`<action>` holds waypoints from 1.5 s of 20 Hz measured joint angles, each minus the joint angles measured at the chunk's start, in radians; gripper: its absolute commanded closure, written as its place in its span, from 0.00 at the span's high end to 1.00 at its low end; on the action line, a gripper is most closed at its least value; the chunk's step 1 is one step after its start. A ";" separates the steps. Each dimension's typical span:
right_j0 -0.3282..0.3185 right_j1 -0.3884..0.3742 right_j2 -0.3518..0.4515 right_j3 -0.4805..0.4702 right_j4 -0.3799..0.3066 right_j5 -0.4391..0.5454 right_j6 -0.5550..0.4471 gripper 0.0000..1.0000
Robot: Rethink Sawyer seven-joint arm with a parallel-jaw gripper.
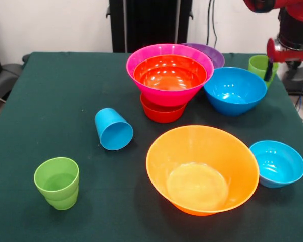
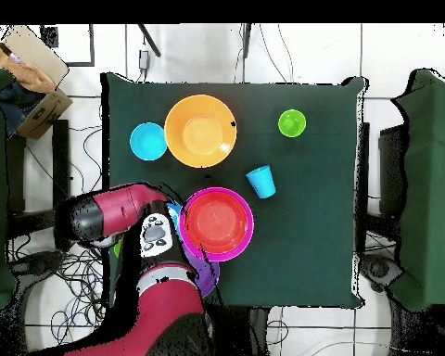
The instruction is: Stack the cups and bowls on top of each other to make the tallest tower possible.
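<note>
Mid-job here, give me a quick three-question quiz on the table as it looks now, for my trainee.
1. True or false: the sky blue cup stands upright.
2. How many green cups are on the table?
3. What sits inside the pink bowl? A: the sky blue cup. B: a red-orange bowl. C: a green cup.

Key
1. False. It lies on its side.
2. Two.
3. B.
</note>
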 measured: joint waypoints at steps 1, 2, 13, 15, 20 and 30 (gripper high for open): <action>-0.005 0.000 0.005 0.011 -0.010 -0.062 0.000 1.00; -0.007 0.000 0.007 0.016 -0.013 -0.085 0.000 1.00; -0.042 -0.011 0.015 0.051 -0.063 -0.133 0.000 1.00; -0.042 -0.011 0.015 0.049 -0.065 -0.097 0.000 1.00; -0.042 -0.011 0.015 0.049 -0.065 -0.023 0.000 1.00; -0.025 -0.002 0.008 0.039 -0.108 -0.010 0.000 1.00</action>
